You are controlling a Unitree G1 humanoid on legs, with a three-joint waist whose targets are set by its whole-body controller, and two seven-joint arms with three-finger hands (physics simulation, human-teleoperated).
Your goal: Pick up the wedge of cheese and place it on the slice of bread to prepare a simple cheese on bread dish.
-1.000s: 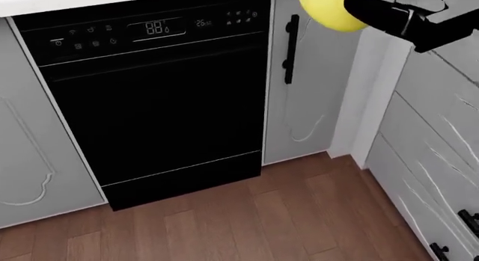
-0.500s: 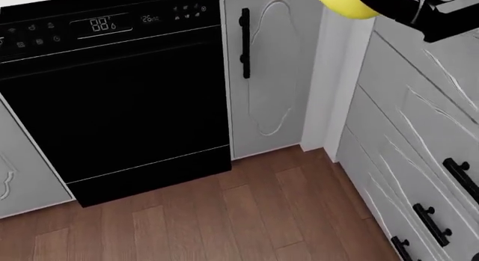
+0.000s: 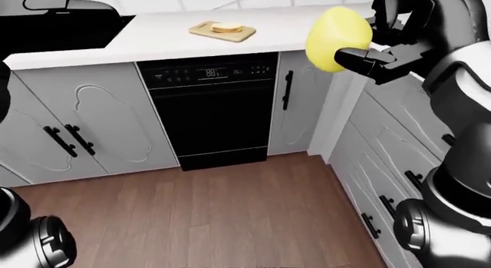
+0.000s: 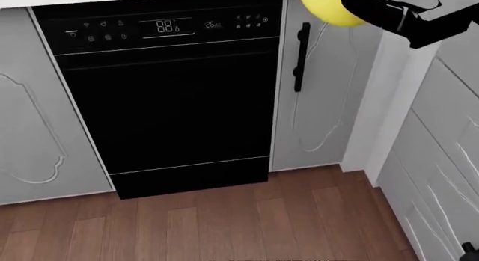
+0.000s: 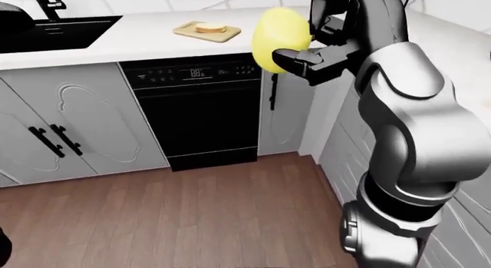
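Right hand [image 3: 372, 46] is clamped on the cheese wedge [image 3: 335, 37], held aloft well short of the bread slice [image 3: 225, 28] on the counter [image 3: 153, 40]; cheese judged light, smooth, slip-prone, best gripped across its flat faces.

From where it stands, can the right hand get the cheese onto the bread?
Probably not yet. The right hand holds the cheese clear of the counter; the bread on its board lies farther off to the left. Nothing blocks the path.

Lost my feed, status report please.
Right hand shut on cheese, held high. Left arm partly visible. Bread on cutting board, countertop ahead. Path clear.
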